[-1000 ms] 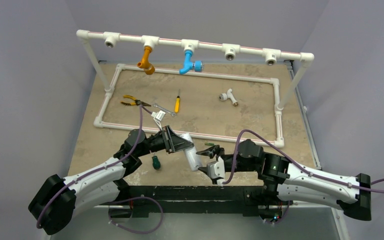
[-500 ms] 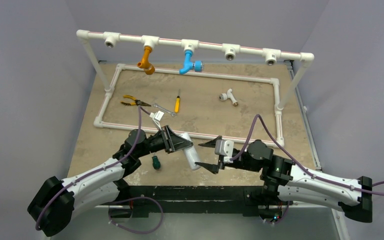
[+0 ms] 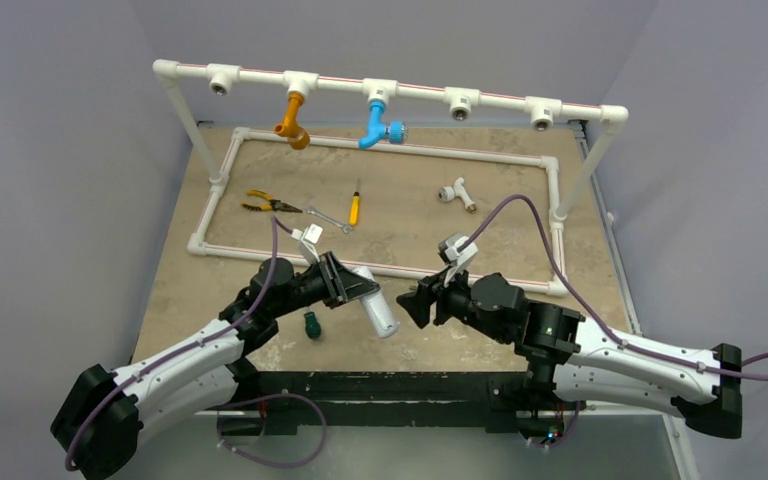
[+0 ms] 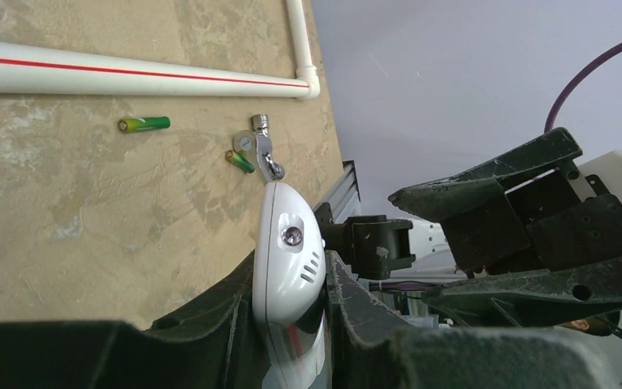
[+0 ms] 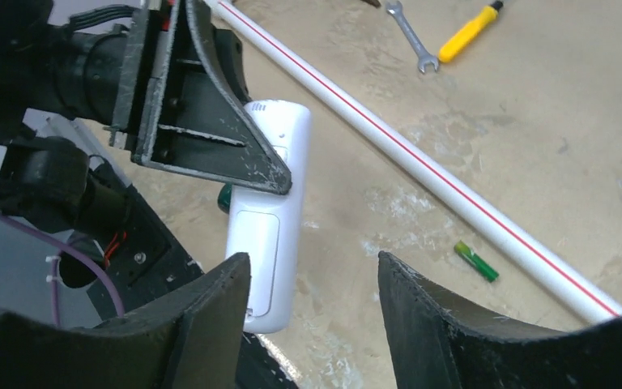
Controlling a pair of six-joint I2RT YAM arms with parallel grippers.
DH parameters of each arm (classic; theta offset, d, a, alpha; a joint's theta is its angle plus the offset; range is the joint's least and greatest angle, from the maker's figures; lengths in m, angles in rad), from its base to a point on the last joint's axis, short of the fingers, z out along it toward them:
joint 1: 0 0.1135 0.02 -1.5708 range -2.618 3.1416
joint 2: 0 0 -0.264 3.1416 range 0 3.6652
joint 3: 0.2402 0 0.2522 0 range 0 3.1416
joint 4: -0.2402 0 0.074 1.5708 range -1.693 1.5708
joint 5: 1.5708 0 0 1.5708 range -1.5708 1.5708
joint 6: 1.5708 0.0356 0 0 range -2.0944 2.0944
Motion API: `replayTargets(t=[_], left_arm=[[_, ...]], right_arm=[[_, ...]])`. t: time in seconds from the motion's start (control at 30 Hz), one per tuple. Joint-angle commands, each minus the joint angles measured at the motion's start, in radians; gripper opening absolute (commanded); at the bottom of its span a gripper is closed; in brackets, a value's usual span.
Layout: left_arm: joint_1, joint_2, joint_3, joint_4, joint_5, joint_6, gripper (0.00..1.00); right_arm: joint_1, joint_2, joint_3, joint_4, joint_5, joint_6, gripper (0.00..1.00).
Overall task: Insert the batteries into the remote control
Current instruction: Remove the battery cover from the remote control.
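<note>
My left gripper is shut on the white remote control and holds it tilted above the near table. In the left wrist view the remote is clamped between my fingers. In the right wrist view its plain back with the battery cover panel faces the camera. My right gripper is open and empty just right of the remote, with its fingers spread. Two green batteries lie on the table by the pipe. One battery also shows in the right wrist view.
A white PVC pipe frame lies behind the grippers. Inside it are pliers, a wrench, a yellow screwdriver and a white tee fitting. A green-handled screwdriver stands near the left arm. A small metal fitting lies by the batteries.
My right gripper has swung round and now faces the remote from the right, still open. My left gripper has shifted the remote slightly.
</note>
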Motion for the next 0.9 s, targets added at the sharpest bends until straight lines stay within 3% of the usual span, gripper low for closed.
replayTargets(t=[0.0, 0.27, 0.47, 0.77, 0.87], left_arm=[[-0.002, -0.006, 0.057, -0.046, -0.039, 0.032, 0.00], [-0.002, -0.001, 0.068, -0.081, -0.047, 0.047, 0.00], [-0.002, 0.007, 0.069, -0.073, -0.036, 0.045, 0.00], [-0.002, 0.025, 0.074, -0.066, -0.014, 0.048, 0.00], [-0.002, 0.025, 0.075, -0.063, -0.010, 0.048, 0.00]], right_arm=[[0.019, 0.006, 0.012, -0.056, 0.095, 0.235, 0.63], [0.037, 0.110, 0.013, 0.001, -0.002, 0.280, 0.69], [0.043, 0.192, 0.009, 0.057, -0.057, 0.269, 0.65], [0.049, 0.251, 0.034, 0.060, -0.124, 0.230, 0.68], [0.051, 0.265, 0.043, 0.046, -0.118, 0.218, 0.64]])
